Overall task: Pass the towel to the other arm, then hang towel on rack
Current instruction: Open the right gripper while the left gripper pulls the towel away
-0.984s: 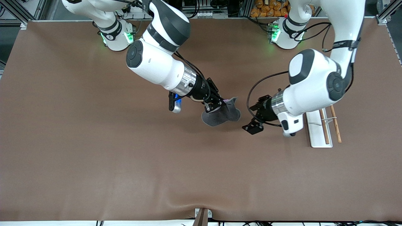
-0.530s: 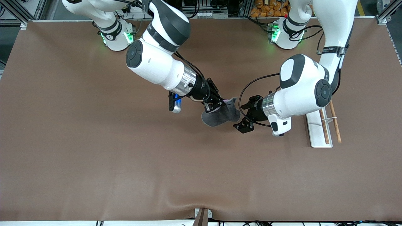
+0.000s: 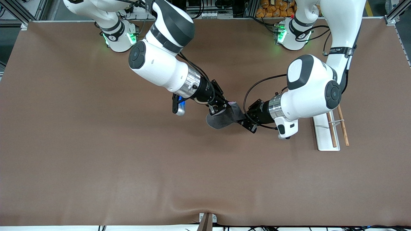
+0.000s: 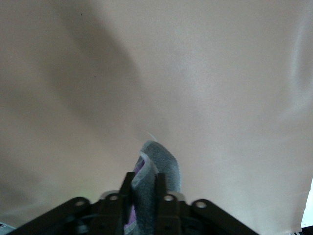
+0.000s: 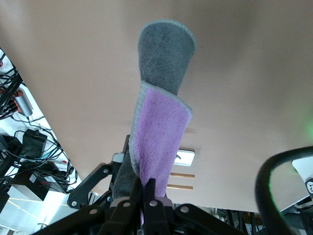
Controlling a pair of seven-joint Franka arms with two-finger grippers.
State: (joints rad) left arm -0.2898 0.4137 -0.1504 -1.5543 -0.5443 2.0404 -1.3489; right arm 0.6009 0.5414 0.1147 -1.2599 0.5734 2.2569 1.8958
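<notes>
Dark grey fleece with a lilac face, the towel (image 3: 226, 116) hangs in the air above the brown bench (image 3: 128, 166), its far end free. The right pincer (image 3: 220, 106) is clamped on one end. The left pincer (image 3: 246, 121) is closing its fingers (image 4: 160, 196) on the towel near the same end. The towel's long axis runs away from both pincers. In the right wrist view the lilac face (image 5: 159, 137) shows, and the grey end curls away from that pincer. The rack (image 3: 330, 131) stands on the bench toward the left arm's end, partly hidden by the left arm.
</notes>
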